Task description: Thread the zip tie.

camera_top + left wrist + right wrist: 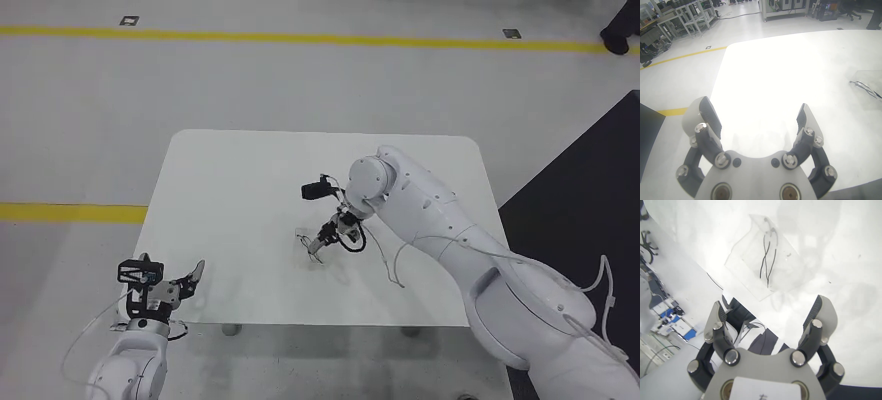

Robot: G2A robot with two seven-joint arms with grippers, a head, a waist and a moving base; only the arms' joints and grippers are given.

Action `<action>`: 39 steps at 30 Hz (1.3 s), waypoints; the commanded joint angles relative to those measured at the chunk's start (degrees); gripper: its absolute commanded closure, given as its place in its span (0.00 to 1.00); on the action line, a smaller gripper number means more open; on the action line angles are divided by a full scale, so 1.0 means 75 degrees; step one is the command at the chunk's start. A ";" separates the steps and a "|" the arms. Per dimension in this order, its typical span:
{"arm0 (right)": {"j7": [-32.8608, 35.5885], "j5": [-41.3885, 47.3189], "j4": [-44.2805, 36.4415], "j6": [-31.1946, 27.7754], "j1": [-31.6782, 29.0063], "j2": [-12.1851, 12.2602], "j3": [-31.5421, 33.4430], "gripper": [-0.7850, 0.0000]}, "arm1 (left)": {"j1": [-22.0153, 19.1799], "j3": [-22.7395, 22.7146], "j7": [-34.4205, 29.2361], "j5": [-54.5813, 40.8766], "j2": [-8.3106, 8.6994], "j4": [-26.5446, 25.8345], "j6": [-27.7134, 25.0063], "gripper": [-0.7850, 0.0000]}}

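Observation:
Thin black zip ties [768,256] lie loosely crossed on a clear plastic tray [745,275] near the middle of the white table [230,180]. My right gripper [769,306] hovers just above the tray's edge, open and holding nothing. From above, the right gripper [327,236] sits right beside the zip ties [308,244]. My left gripper [754,106] is open and holds nothing over the table's front left corner, far from the zip ties [866,90]. It appears as the left gripper [188,276] in the top view.
The right arm's cable [385,262] trails over the table toward its front edge. A dark panel [590,190] stands off the table's right side. Bare tabletop lies between the two grippers.

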 commanded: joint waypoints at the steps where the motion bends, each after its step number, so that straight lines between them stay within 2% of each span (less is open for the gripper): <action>1: 0.0127 0.0114 0.0004 0.0189 -0.0002 -0.0012 0.0056 0.00 | 0.0000 0.0000 0.0000 0.0000 0.0000 0.0000 0.0000 0.00; 3: 0.0216 0.0180 0.0160 0.0435 -0.0008 -0.0015 0.0113 0.34 | 0.0000 0.0000 0.0000 0.0000 0.0000 0.0000 0.0000 0.00; 6: 0.0349 0.0199 0.0388 0.0844 -0.0026 -0.0033 0.0145 0.55 | 0.0000 0.0000 0.0000 0.0000 0.0000 0.0000 0.0000 0.00; 10: 0.0259 0.0026 0.0473 0.1269 -0.0039 -0.0105 0.0094 0.57 | 0.0000 0.0000 0.0000 0.0000 0.0000 0.0000 0.0000 0.00; 17: -0.0231 -0.0078 0.0756 0.1388 -0.0147 -0.0368 0.0005 0.63 | 0.0000 0.0000 0.0000 0.0000 0.0000 0.0000 0.0000 0.00; 20: -0.0348 -0.0046 0.0977 0.1487 -0.0204 -0.0528 -0.0037 0.68 | 0.0000 0.0000 0.0000 0.0000 0.0000 0.0000 0.0000 0.00; 22: -0.0366 0.0024 0.1089 0.1444 -0.0245 -0.0639 -0.0050 0.67 | 0.0000 0.0000 0.0000 0.0000 0.0000 0.0000 0.0000 0.00; 26: -0.0466 0.0036 0.1461 0.1502 -0.0210 -0.0813 -0.0058 0.80 | 0.0000 0.0000 0.0000 0.0000 0.0000 0.0000 0.0000 0.00; 27: -0.0487 0.0036 0.1560 0.1498 -0.0177 -0.0845 -0.0049 0.86 | 0.0000 0.0000 0.0000 0.0000 0.0000 0.0000 0.0000 0.00; 28: -0.0477 0.0043 0.1652 0.1476 -0.0154 -0.0874 -0.0040 0.97 | 0.0000 0.0000 0.0000 0.0000 0.0000 0.0000 0.0000 0.00; 29: -0.0477 0.0043 0.1743 0.1468 -0.0130 -0.0899 -0.0030 1.00 | 0.0000 0.0000 0.0000 0.0000 0.0000 0.0000 0.0000 0.00; 39: -0.0484 -0.0329 0.2088 0.1928 0.0116 -0.1079 -0.0063 1.00 | 0.0000 0.0000 0.0000 0.0000 0.0000 0.0000 0.0000 0.00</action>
